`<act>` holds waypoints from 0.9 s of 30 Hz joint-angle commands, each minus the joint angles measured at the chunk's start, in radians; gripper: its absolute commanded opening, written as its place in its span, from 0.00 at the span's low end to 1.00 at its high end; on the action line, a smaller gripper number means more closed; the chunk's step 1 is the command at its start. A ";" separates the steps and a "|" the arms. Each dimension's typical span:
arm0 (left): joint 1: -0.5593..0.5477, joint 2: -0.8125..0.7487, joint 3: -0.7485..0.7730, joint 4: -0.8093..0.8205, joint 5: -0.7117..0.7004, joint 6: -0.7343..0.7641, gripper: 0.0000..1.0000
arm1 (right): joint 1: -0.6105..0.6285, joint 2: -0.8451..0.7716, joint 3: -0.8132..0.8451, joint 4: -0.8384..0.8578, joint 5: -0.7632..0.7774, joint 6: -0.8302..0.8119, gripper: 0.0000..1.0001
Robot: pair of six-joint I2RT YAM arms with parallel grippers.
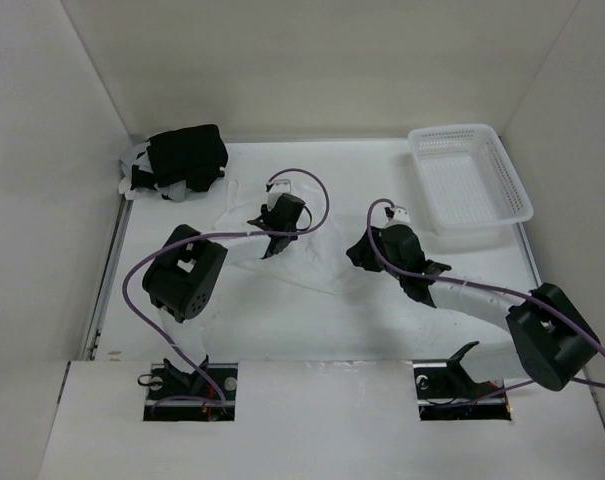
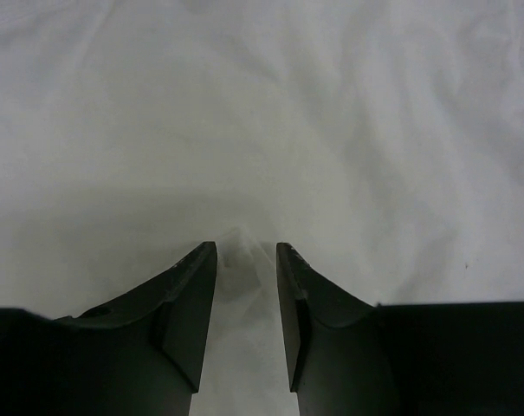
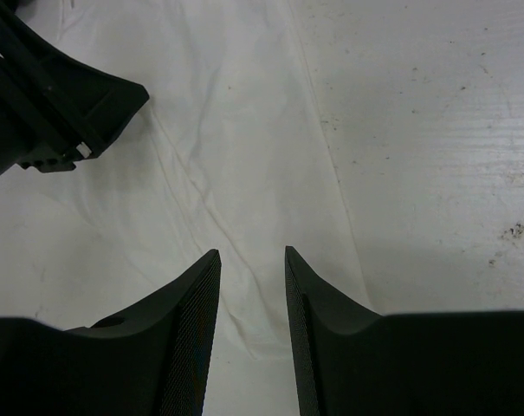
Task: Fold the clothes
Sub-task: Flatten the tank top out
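Between the parted fingers of the left gripper, a small pucker of the white camisole rises in the gap, loose rather than clamped. The right gripper is unclenched too. Its fingers hang over the camisole's right edge, where the cloth gives way to the bare, speckled surface.

The left gripper's black body fills the upper left corner of the right wrist view, so the two wrists sit near each other. Seen from above, both point down at the middle of the surface, where the camisole lies rumpled beneath them. The left arm folds back on the left, and the right arm reaches in from the near right.

A white mesh basket sits at the far right and a black garment bundle at the far left, with white walls around.
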 commanded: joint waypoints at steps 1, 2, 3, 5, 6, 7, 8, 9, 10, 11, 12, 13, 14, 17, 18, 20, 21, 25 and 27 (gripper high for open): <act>-0.025 -0.015 0.027 0.003 -0.090 0.032 0.32 | -0.006 0.008 0.002 0.069 -0.020 -0.010 0.40; -0.030 -0.016 0.022 0.006 -0.102 0.036 0.31 | -0.006 0.010 0.001 0.071 -0.020 -0.010 0.40; -0.034 -0.018 0.018 0.008 -0.113 0.042 0.30 | -0.006 0.013 0.001 0.074 -0.021 -0.010 0.40; -0.041 -0.021 0.005 0.011 -0.118 0.045 0.23 | -0.007 0.018 0.001 0.074 -0.023 -0.010 0.40; -0.041 -0.021 -0.001 0.005 -0.115 0.041 0.19 | -0.007 0.018 0.001 0.074 -0.023 -0.010 0.40; -0.041 -0.024 -0.007 0.005 -0.115 0.036 0.17 | -0.007 0.018 0.001 0.074 -0.023 -0.010 0.40; -0.042 -0.038 -0.018 0.001 -0.113 0.032 0.14 | -0.007 0.022 0.004 0.074 -0.023 -0.011 0.40; -0.048 -0.062 -0.037 0.001 -0.113 0.029 0.10 | -0.010 0.031 0.010 0.072 -0.023 -0.011 0.40; -0.050 -0.073 -0.045 0.001 -0.113 0.029 0.09 | -0.010 0.033 0.010 0.072 -0.023 -0.011 0.41; -0.050 -0.081 -0.053 0.000 -0.113 0.027 0.07 | -0.010 0.033 0.012 0.072 -0.025 -0.011 0.41; -0.045 -0.090 -0.067 0.000 -0.115 0.027 0.06 | -0.010 0.033 0.015 0.072 -0.025 -0.011 0.43; -0.039 -0.093 -0.076 0.000 -0.113 0.026 0.04 | -0.010 0.030 0.016 0.071 -0.025 -0.011 0.44; -0.036 -0.095 -0.079 0.000 -0.113 0.026 0.04 | -0.010 0.028 0.016 0.071 -0.025 -0.013 0.44; -0.021 -0.108 -0.107 0.000 -0.119 0.018 0.00 | -0.012 0.018 0.018 0.069 -0.025 -0.015 0.45; -0.022 -0.154 -0.131 0.003 -0.127 0.000 0.00 | -0.012 0.018 0.018 0.071 -0.025 -0.015 0.45; -0.034 -0.270 -0.174 -0.006 -0.128 -0.022 0.00 | -0.012 0.030 0.028 0.069 -0.025 -0.015 0.47; -0.042 -0.324 -0.195 -0.015 -0.125 -0.030 0.00 | -0.012 0.047 0.042 0.063 -0.025 -0.015 0.47; -0.080 -0.592 -0.313 -0.113 -0.121 -0.114 0.00 | -0.019 0.100 0.094 0.034 -0.015 -0.011 0.47; -0.109 -0.767 -0.411 -0.190 -0.104 -0.184 0.03 | -0.053 0.148 0.146 0.015 -0.014 -0.002 0.48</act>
